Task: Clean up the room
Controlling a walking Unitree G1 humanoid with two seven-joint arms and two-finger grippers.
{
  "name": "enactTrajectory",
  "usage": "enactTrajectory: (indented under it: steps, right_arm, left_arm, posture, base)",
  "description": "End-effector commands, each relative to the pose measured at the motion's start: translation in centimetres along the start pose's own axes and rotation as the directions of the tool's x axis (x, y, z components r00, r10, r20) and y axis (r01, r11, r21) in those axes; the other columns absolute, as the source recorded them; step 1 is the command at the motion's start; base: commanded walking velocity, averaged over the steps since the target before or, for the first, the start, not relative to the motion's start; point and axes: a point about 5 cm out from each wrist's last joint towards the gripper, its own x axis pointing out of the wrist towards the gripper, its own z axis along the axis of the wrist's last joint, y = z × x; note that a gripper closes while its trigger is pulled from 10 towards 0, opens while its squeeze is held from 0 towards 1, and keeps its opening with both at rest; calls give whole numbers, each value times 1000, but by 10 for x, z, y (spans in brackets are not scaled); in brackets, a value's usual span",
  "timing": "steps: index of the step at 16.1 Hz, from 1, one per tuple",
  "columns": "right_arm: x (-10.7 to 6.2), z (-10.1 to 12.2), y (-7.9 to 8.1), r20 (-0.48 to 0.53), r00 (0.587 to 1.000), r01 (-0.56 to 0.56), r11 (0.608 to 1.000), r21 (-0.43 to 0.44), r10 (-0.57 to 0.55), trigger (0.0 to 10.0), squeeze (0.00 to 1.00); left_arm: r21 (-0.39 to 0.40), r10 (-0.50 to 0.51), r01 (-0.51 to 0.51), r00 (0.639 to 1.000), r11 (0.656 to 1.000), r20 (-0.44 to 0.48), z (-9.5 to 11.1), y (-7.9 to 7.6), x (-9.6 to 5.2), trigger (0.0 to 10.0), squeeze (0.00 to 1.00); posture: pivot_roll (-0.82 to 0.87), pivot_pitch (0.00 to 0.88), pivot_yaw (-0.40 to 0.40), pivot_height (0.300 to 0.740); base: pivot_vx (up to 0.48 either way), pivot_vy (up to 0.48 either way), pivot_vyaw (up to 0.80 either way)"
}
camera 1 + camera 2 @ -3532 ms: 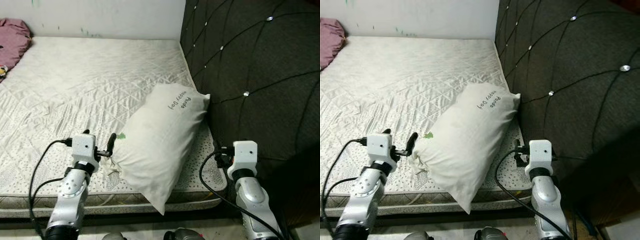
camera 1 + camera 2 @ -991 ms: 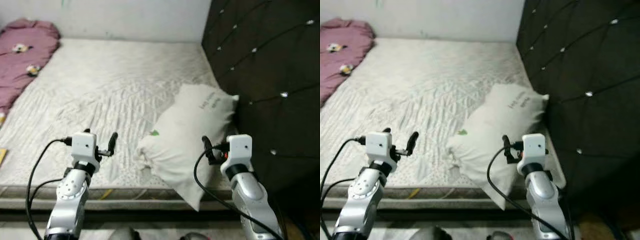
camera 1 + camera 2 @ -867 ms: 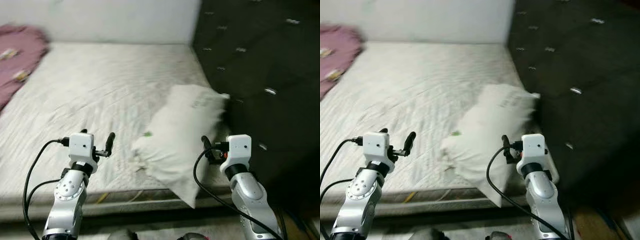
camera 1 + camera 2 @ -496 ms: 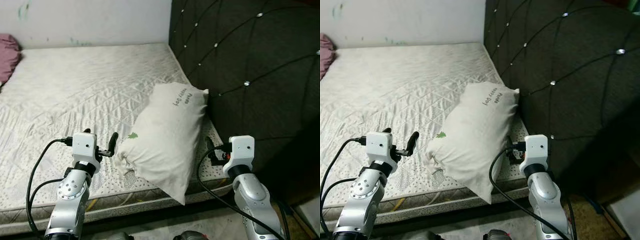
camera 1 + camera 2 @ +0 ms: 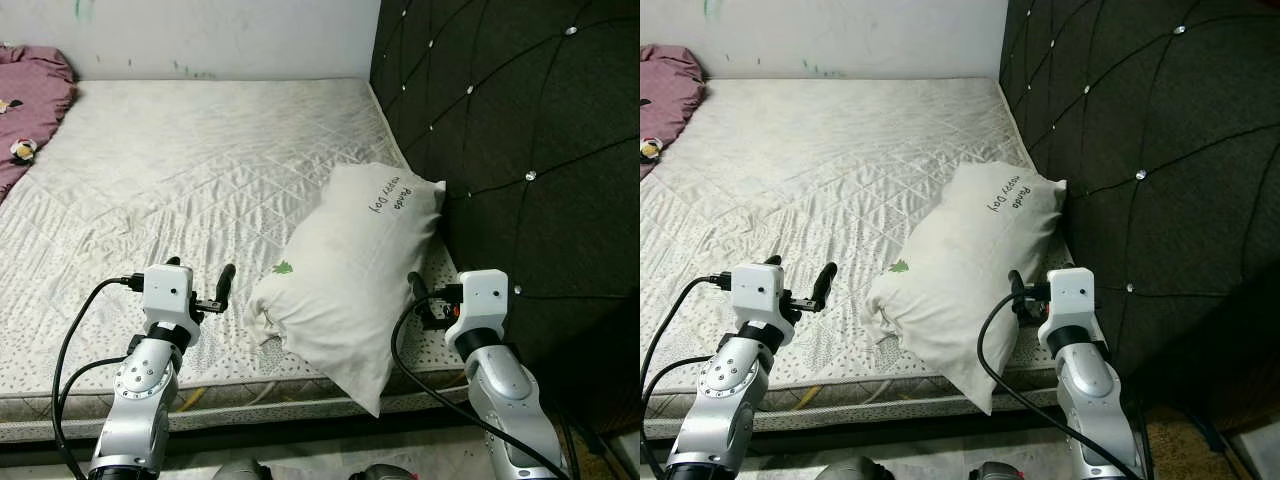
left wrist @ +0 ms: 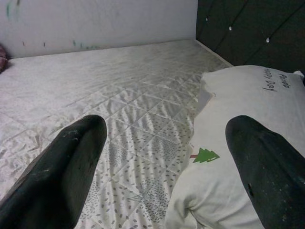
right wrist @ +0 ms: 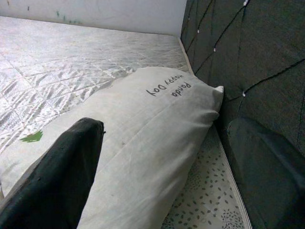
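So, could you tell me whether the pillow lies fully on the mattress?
No. The pillow lies askew; its lower corner overhangs the mattress front edge.

Head cams down at bed; wrist cams share pillow (image 6: 248, 143).

Both silver arms are raised forward, left gripper (image 5: 198, 289) and right gripper (image 5: 1015, 293) with jaws spread wide, holding nothing.

white pillow (image 7: 143, 129) has dark handwritten-style txt, reads "happy day" over "panda", seen upside down.
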Motion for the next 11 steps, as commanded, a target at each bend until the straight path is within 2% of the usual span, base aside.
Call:
enactTrajectory:
  steps: [1,11]
  right_arm:
    - [1,6,0,23,1000,-9,1000,-10,9,10000,0]
    - [2,8,1,33,999,-24,1000,-9,24,10000,0]
  left_arm:
    - [-14,11,-11,1000,1000,-4,0,2,0,10000,0]
    - [-17,20,-20,1000,1000,-7,0,3,1,10000,0]
  posture:
    - [-33,0,-12,740]
    - [-35,0,-14,740]
  base:
    - [0,0,0]
    - [0,0,0]
